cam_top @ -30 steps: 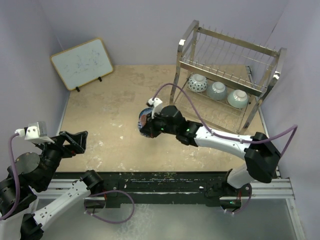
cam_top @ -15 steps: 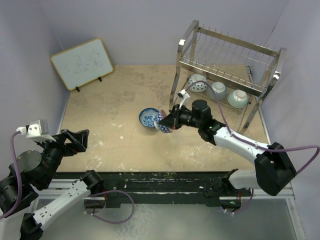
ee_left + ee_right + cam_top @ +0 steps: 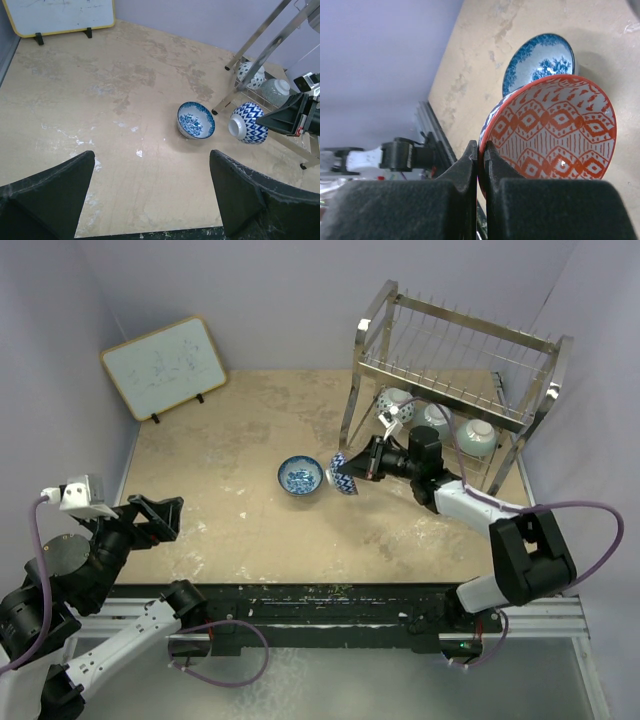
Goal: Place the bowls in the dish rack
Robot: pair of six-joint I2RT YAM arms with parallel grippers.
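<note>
The right gripper (image 3: 481, 148) had its fingers (image 3: 420, 205) closed narrowly on the rim of the red-orange bowl (image 3: 550, 135), one finger inside the lip and one outside. That bowl was tipped on its side, its red diamond-patterned interior facing the wrist and its blue zigzag outside and white foot pointing toward 9 o'clock. It hung just beside the front left leg of the dish rack (image 3: 440, 392), outside the wire frame, and seemed raised off the tabletop (image 3: 230, 450). Near it, at its 9 o'clock and apart from it, the blue-and-white bowl (image 3: 300, 476) sat upright on the tabletop with its opening up. The dish rack stood at the 1 to 2 o'clock corner, and three bowls lay in a row on its lower tier: the blue-dotted bowl (image 3: 397, 404) nearest the held one, then the grey-white bowl (image 3: 435, 420), then the mint bowl (image 3: 477, 437) farthest toward 4 o'clock. The left gripper (image 3: 165, 519) hovered at about 8 o'clock near the front edge, well apart from every bowl, its fingers spread wide. A whiteboard (image 3: 165, 367) leaned in the 10 o'clock corner.
</note>
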